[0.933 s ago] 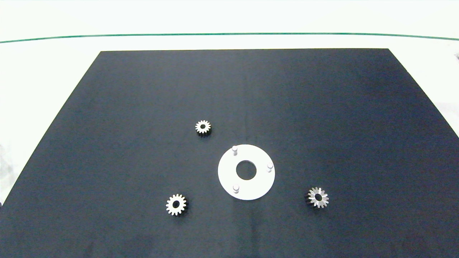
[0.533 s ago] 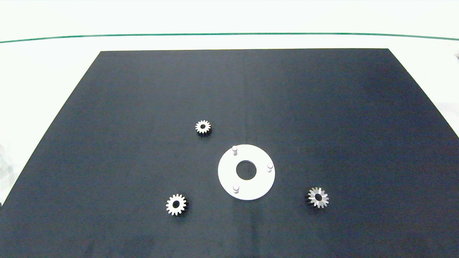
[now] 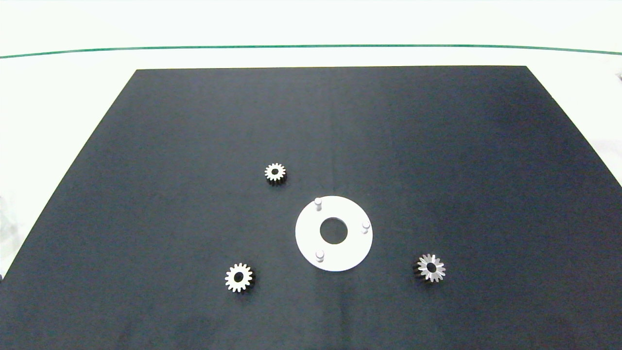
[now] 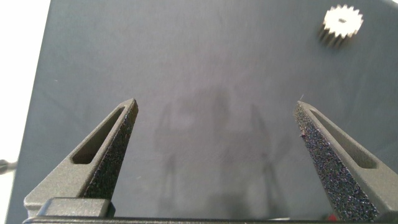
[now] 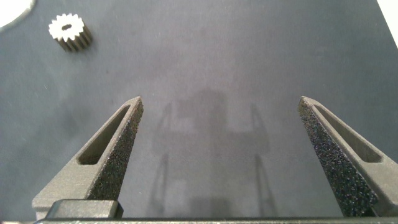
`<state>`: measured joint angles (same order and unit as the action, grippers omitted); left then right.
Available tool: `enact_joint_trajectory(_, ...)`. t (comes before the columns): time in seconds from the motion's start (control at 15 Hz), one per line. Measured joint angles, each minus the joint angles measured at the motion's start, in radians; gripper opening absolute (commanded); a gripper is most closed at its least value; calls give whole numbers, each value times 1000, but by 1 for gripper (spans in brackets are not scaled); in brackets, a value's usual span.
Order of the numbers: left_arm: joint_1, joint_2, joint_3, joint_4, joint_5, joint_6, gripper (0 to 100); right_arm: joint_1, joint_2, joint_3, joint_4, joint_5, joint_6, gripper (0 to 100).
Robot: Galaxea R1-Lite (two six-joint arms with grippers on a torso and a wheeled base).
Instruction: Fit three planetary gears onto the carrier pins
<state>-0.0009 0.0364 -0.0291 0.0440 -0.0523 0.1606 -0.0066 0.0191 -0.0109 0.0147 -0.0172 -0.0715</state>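
Around the white disc (image 3: 311,245), gears at ten (image 3: 275,172), eight (image 3: 238,277) and four o'clock (image 3: 431,267); pins (image 3: 318,202) bare, left gripper (image 4: 216,118) and right gripper (image 5: 220,114) both spread wide.

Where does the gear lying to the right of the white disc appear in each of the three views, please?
Head view: the right-hand gear lies on the black mat, lower right of the white disc.
Right wrist view: the same gear, beyond the open right gripper, with an edge of the disc beside it.
Left wrist view: not in it; the gear there is probably the near-left one.
Shared landmark: the black mat.
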Motion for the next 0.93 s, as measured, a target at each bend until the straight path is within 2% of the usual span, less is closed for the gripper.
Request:
enact_joint_trajectory(0.13,1,83,-87,56,0,29,100,4,60,-32,0,12,-30,100)
enact_joint_trajectory(0.27,3,213,-216,114,1,36,100,19,169,-102,-1,20,-38,100)
enact_joint_trajectory(0.4,4,386,-389,174,6,41,100,43,310,-208,-3,29,-41,100)
enact_joint_trajectory(0.53,5,584,-613,240,17,45,100,74,462,-339,-4,33,-50,100)
enact_joint_trajectory(0.6,5,678,-725,286,31,48,100,87,533,-395,-4,34,-64,100)
enact_joint_trajectory(0.73,5,856,-920,408,67,49,100,108,669,-487,-2,36,-110,100)
enact_joint_trajectory(0.87,6,986,-1043,483,93,47,100,143,782,-550,-1,37,-167,100)
enact_joint_trajectory(0.93,6,1023,-1065,490,96,44,100,169,835,-576,-1,36,-185,100)
